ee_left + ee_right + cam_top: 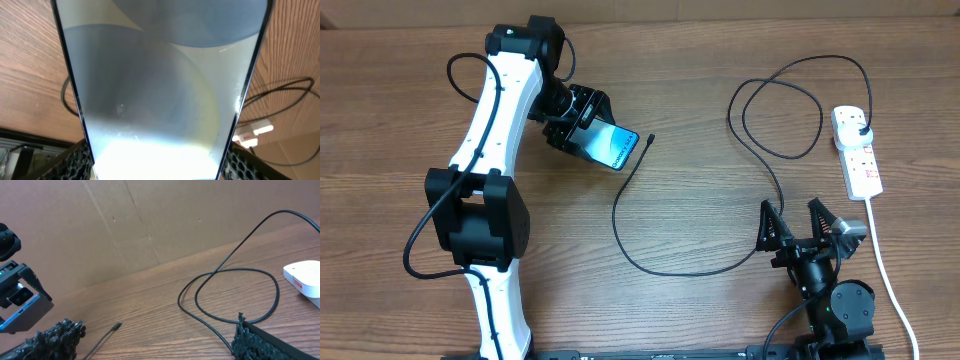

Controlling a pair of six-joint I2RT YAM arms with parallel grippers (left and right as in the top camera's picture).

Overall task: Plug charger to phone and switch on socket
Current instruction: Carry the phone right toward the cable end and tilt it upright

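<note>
My left gripper (582,122) is shut on the phone (613,146), a slim handset with a light blue screen, held tilted above the table at the upper middle. The phone (160,90) fills the left wrist view between the two fingers. The charger cable (650,255) lies in loops across the table; its small connector tip (649,138) rests just right of the phone's end, and its black plug (861,131) sits in the white socket strip (855,150) at the far right. My right gripper (798,222) is open and empty near the front right, with the cable passing by its left finger. The tip (116,326) shows in the right wrist view.
The socket's thick white cord (890,280) runs down the right side toward the front edge. A cardboard wall (150,225) stands behind the table. The socket's corner (305,277) and the cable loop (235,295) lie in front of the right gripper.
</note>
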